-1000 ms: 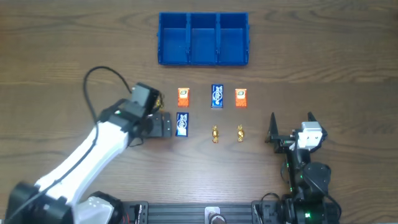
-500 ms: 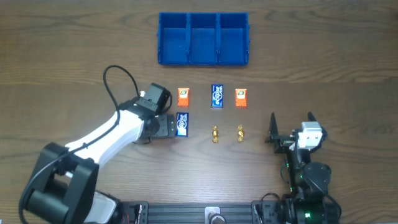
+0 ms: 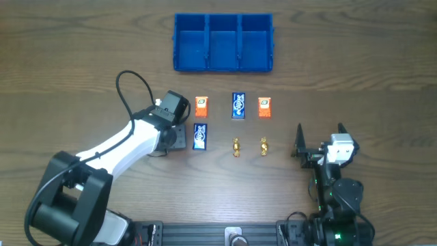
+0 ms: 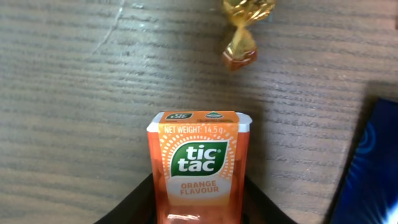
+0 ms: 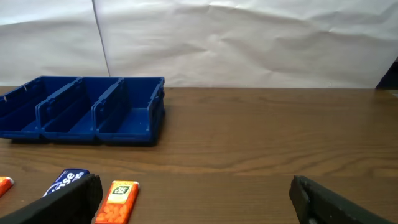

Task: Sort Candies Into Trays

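Observation:
An orange candy box [image 4: 198, 168] lies on the wooden table between my left gripper's [image 4: 199, 214] fingers, which press against both its sides. From above, my left gripper [image 3: 176, 137] covers that box, just left of a blue packet [image 3: 200, 137] [image 4: 373, 168]. A gold wrapped candy [image 4: 242, 31] lies just beyond the box. Two more orange boxes [image 3: 201, 106] [image 3: 265, 106], a second blue packet [image 3: 238, 106] and two gold candies [image 3: 236, 147] [image 3: 263, 145] lie in rows. The blue three-compartment tray [image 3: 176, 41] [image 5: 127, 121] stands empty at the back. My right gripper [image 3: 319, 140] [image 5: 193, 205] stands open, right of the candies.
The left arm's black cable [image 3: 130, 85] loops above its forearm. A white wall rises behind the table's far edge [image 5: 261, 87]. Bare wood lies to the left and right of the tray and the candy rows.
The left arm's wrist swung a little to the right and its gripper narrowed around the orange box. The right arm and the other candies have not moved.

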